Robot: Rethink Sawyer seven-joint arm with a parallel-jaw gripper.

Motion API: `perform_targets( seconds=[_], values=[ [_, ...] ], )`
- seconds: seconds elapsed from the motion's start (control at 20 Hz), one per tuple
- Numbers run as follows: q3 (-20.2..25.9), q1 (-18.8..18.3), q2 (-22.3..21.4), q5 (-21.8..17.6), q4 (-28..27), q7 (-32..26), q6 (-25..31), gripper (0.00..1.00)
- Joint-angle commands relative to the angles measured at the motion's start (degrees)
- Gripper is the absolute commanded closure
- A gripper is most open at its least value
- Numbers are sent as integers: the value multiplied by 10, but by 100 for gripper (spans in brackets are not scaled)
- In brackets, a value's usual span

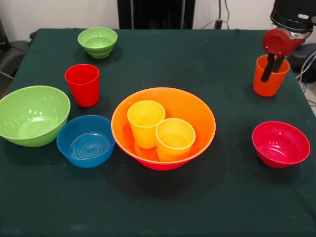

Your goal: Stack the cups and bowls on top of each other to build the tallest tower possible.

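The tower sits at the centre of the desk: a large orange bowl nested in a pink one whose rim just shows beneath it at 6 o'clock. Two yellow cups stand upright inside the orange bowl, side by side and touching.

The rest lie scattered. At 9 o'clock a small blue bowl rests just beside the tower, touching the medium-large green bowl at the left edge. A red cup stands at 10 o'clock and a small green bowl at 11 o'clock, far back. A small red bowl sits alone at 3 o'clock.

At 2 o'clock the orange cup stands upright, and the gripper comes down over it; its dark fingers, one reaching down outside the cup in front of its near wall, are pressed close together with the cup's wall not visibly pinched.

The desk wears a dark green cloth. Behind it are a pale wall, the black pedestal and some cables.
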Motion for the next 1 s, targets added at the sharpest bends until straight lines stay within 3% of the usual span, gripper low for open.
perform_targets(
  seconds=[0.05, 0.3, 0.65, 1.0],
  values=[
    [76, -1, 10, 13, 12, 102, -25, 0],
    [91, -8, 8, 13, 32, 70, -51, 0],
    [101, -12, 25, -11, 10, 39, -42, 0],
    [110, -6, 12, -27, 17, 10, -35, 0]
  ],
)
